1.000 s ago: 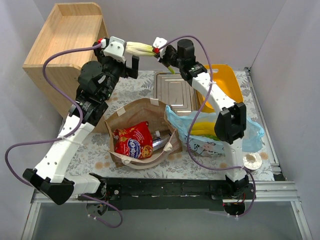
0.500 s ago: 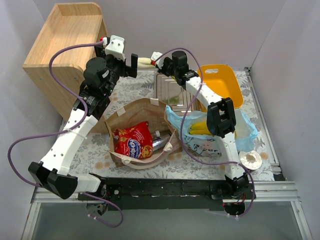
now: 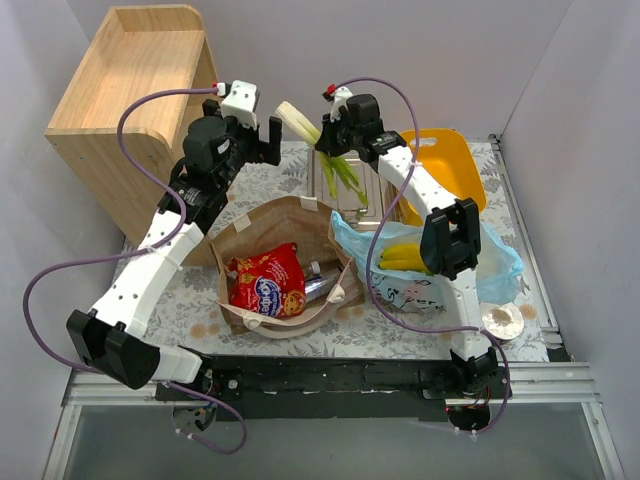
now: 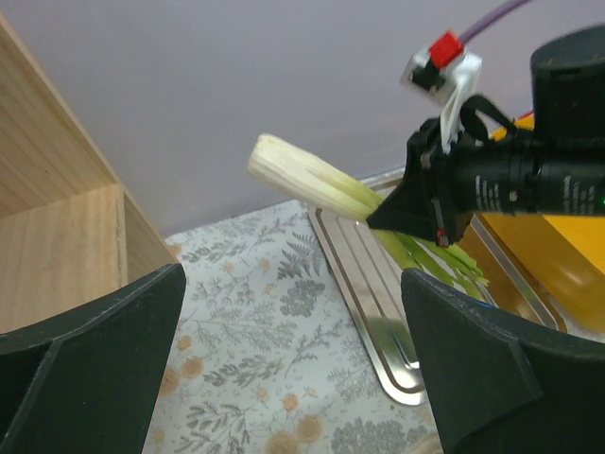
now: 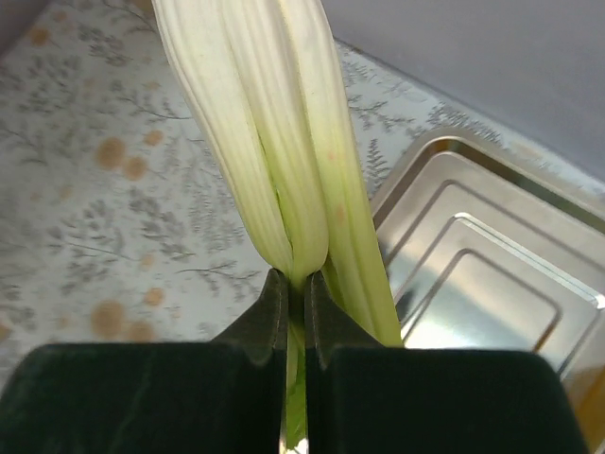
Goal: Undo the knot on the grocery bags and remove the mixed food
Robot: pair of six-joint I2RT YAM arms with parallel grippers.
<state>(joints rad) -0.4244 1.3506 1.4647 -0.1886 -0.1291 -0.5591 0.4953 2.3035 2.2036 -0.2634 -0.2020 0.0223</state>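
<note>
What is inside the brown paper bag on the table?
A red crisp packet lies on top, with part of a bottle beside it. Whatever lies beneath them in the brown paper bag is covered.

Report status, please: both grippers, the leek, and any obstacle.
Right gripper shut on leek, aloft near steel tray. Left gripper open, empty, facing leek's pale end. No obstacle seen.
</note>
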